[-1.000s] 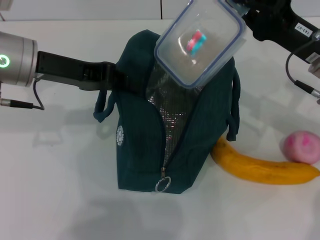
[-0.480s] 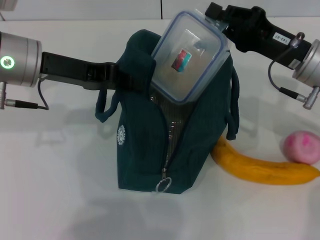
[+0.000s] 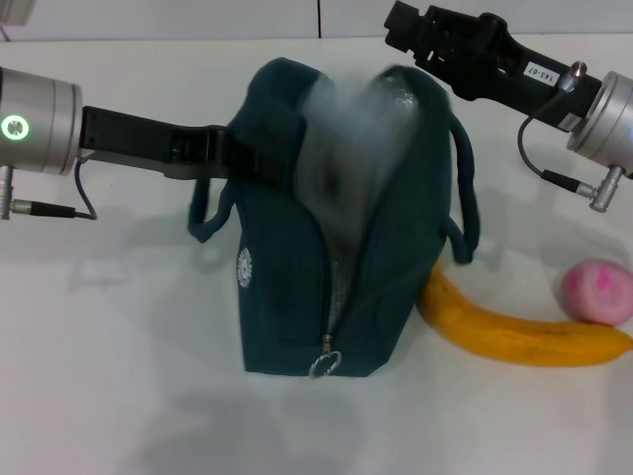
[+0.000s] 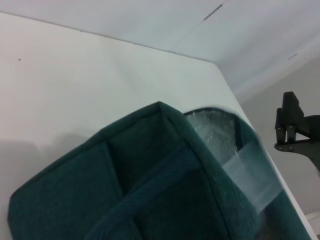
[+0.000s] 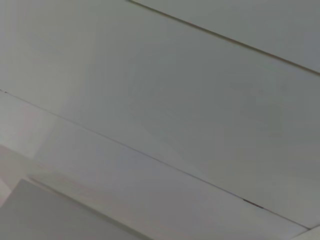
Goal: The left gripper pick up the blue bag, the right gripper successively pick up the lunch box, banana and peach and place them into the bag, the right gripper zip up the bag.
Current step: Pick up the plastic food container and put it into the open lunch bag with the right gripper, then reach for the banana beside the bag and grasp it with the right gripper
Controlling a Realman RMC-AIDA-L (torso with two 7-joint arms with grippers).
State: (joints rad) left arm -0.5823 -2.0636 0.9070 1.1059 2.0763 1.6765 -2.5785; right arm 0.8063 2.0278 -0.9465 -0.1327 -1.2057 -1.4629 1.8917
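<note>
The blue bag (image 3: 287,297) stands upright mid-table with its mouth open and its foil lining showing. My left gripper (image 3: 237,156) comes in from the left and is shut on the bag's upper left edge. The lunch box (image 3: 346,139) is a pale blur dropping into the mouth; the left wrist view catches it as a clear streak (image 4: 245,175) against the bag (image 4: 125,190). Up and to the right of the mouth, my right gripper (image 3: 396,30) is open and holds nothing. The banana (image 3: 514,334) lies right of the bag, with the peach (image 3: 597,292) at its far end.
The metal ring zipper pull (image 3: 323,365) hangs at the bag's lower front. One loop handle (image 3: 460,213) droops on the right side, close above the banana's near end. White table (image 3: 119,376) spreads on the left and in front.
The lunch box has left the right gripper and is falling into the bag's mouth. The right gripper has moved slightly down and to the side. The left arm holds still.
</note>
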